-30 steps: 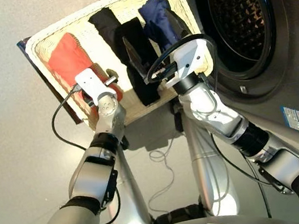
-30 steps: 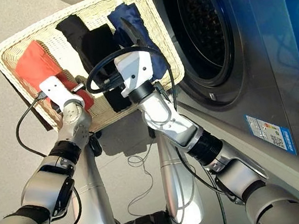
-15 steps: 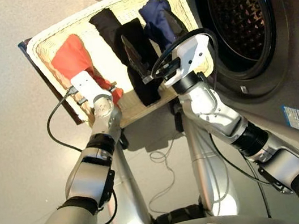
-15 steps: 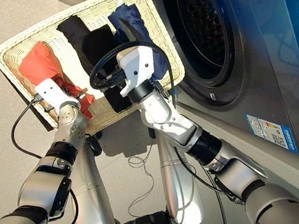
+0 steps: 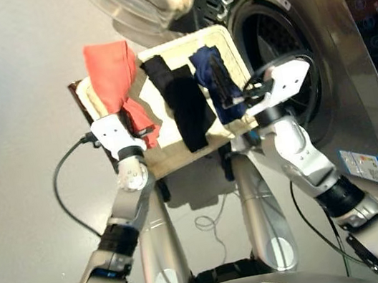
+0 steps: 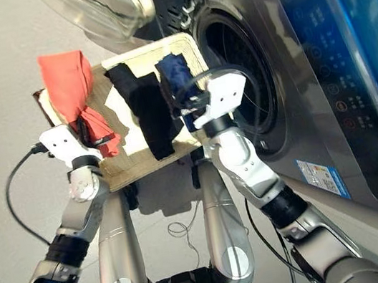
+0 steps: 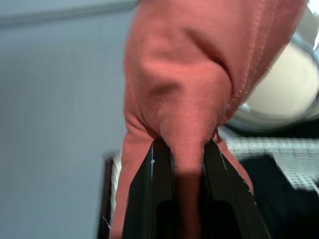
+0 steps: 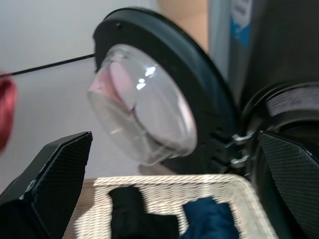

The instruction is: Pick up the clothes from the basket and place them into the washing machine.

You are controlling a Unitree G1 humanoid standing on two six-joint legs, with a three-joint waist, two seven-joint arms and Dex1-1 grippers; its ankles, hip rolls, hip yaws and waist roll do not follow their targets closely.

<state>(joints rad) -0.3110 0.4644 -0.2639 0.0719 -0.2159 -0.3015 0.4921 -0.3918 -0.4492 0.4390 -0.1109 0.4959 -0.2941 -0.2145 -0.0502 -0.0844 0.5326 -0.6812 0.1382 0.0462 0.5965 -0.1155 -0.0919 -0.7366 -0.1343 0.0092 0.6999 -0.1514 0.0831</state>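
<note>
Drum opening of the silver-grey front-loading washing machine (image 5: pixel 284 60) lay to the right of the left gripper (image 5: pixel 131 118), past the basket. That gripper was clamped on the coral-red rolled cloth garment (image 5: pixel 112 71), lifted above the cream-white woven wicker basket (image 5: pixel 226 37). Black garment (image 5: pixel 184 102) and navy garment (image 5: pixel 214 83) lay inside. The right gripper (image 5: pixel 234 96), nearer the drum, hung wide open, empty.
</note>
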